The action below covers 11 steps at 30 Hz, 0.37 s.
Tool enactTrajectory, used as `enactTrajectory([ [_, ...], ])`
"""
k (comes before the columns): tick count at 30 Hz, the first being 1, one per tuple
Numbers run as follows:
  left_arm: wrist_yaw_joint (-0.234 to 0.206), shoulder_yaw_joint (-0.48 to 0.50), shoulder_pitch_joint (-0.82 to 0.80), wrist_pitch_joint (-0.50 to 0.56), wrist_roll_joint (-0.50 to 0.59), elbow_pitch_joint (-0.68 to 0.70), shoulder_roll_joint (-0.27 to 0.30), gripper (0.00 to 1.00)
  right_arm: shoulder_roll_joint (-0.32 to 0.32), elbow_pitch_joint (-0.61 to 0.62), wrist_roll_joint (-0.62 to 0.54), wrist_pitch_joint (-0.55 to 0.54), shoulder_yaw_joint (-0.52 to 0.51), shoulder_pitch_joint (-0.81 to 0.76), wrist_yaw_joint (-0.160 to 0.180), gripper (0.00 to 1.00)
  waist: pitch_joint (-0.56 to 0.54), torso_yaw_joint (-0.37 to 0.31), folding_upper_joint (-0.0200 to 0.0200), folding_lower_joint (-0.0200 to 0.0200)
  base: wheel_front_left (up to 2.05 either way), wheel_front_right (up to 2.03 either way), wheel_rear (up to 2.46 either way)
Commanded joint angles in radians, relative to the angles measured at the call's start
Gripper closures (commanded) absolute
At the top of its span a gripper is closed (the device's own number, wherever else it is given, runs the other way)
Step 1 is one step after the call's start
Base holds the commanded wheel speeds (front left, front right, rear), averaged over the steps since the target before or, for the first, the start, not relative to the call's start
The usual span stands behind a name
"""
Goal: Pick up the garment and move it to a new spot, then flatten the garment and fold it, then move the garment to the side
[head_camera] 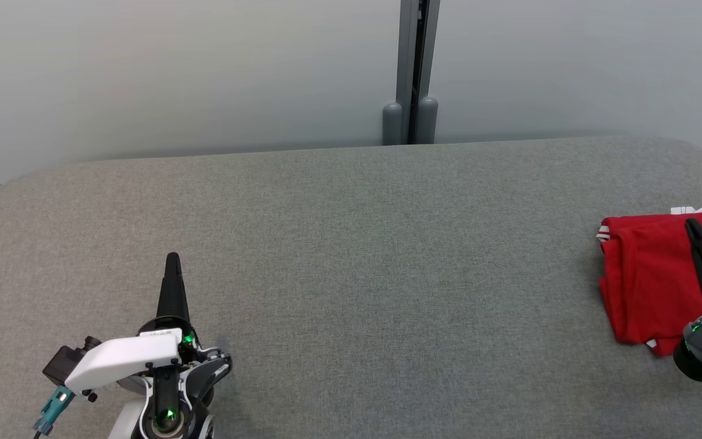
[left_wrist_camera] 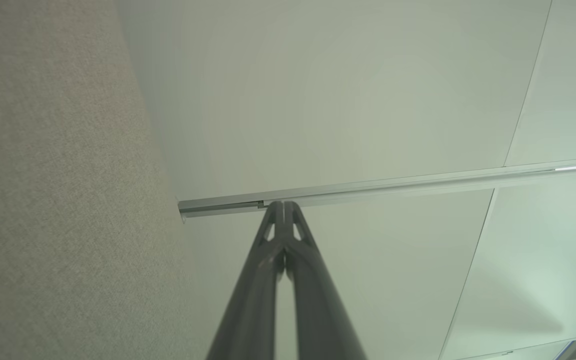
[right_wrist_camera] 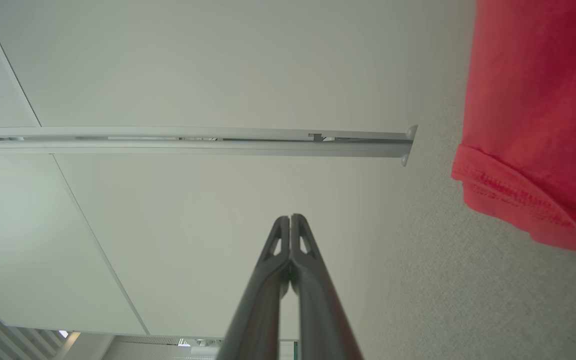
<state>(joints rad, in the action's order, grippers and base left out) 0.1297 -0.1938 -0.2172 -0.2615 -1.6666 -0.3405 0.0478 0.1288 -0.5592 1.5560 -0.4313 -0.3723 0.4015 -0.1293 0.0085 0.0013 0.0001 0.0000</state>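
Head view: the folded red garment [head_camera: 649,280] lies at the right end of the bench [head_camera: 387,274]. Both claws are closed and empty, the right claw [head_camera: 690,224] above the garment, the left claw [head_camera: 172,259] above the bench's near-left part; its label [head_camera: 164,334] is too small to read.

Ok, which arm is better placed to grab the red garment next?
Right, probably. The right end effector is over the garment at the right edge of the table; the left end effector is far across it. Both are shut, so open first.
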Motion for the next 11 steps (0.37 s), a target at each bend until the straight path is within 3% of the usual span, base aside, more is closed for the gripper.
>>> enactTrajectory([
  [1,0.004,0.001,-0.021,-0.001,-0.001,-0.002,0.002,1.0,0.006,0.0,0.004,0.0,0.002,0.003,-0.003,1.0,0.0,0.0,-0.0001,0.0,0.0,0.0,0.0],
  [11,0.004,0.001,-0.021,-0.001,-0.001,-0.001,0.002,1.0,0.007,0.0,0.004,0.001,0.003,0.002,-0.003,1.0,0.0,0.0,-0.0001,0.0,0.0,0.0,0.0],
])
